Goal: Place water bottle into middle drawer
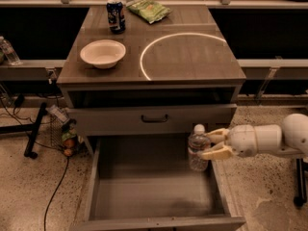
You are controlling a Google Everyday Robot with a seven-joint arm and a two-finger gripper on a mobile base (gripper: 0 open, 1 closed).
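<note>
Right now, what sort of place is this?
Likely a lab mock kitchen: drawer cabinet with bowl, soda can and chip bag, loose cables on speckled floor. The pincer holds the water bottle over the open middle drawer, near its right wall.

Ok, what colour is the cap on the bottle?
White, clearest in the camera view; the gripper holds the water bottle over the open middle drawer, right side.

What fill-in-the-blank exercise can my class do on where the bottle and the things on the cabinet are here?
The gripper is shut on the water bottle, whose cap is ______.
The bottle is held over the open ______.
On the cabinet top, the white ______ sits nearer the camera than the blue can.
Missing words: white; drawer; bowl.
</note>
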